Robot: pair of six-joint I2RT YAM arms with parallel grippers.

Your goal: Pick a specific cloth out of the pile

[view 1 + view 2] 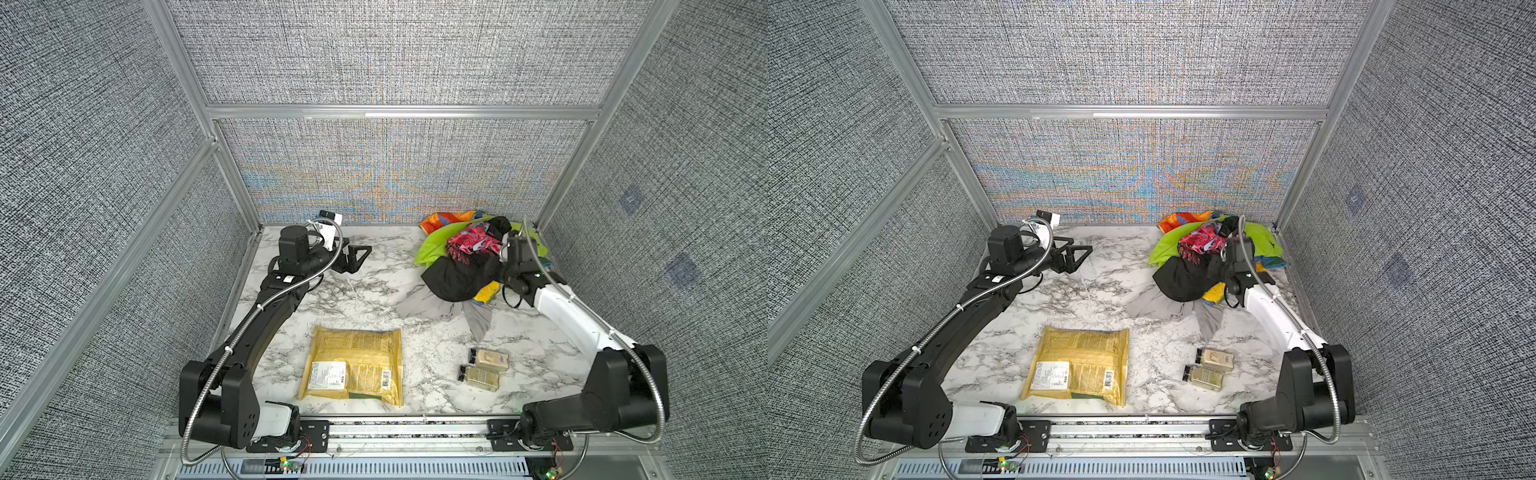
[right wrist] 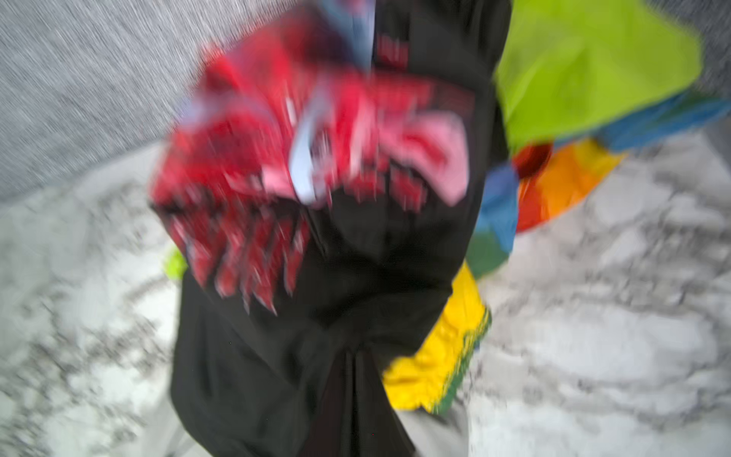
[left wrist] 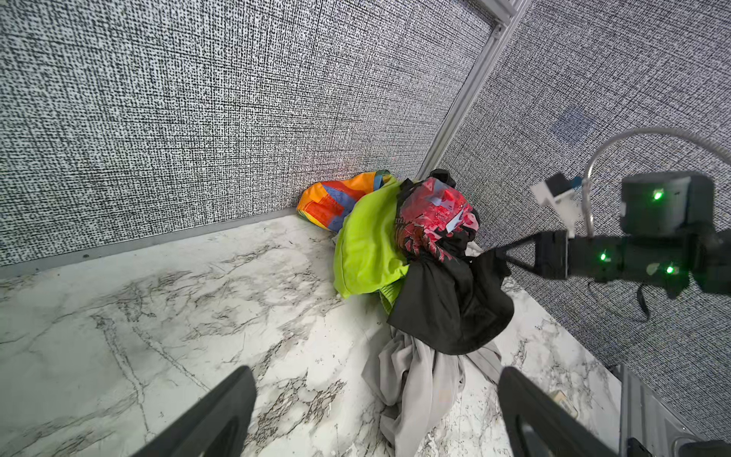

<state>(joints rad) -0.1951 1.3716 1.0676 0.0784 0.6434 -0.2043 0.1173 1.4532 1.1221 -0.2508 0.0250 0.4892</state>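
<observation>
The pile sits in the back right corner: lime green, orange-blue and red-pink print pieces. The cloth, plain light grey, spreads on the marble at the pile's front, partly under a black garment with red print. My right gripper is shut on that black garment, which is bunched and drawn up. My left gripper stands open and empty at the back left, facing the pile.
A yellow package lies flat at the front middle. Two small bottles lie at the front right. Textured grey walls close the back and both sides.
</observation>
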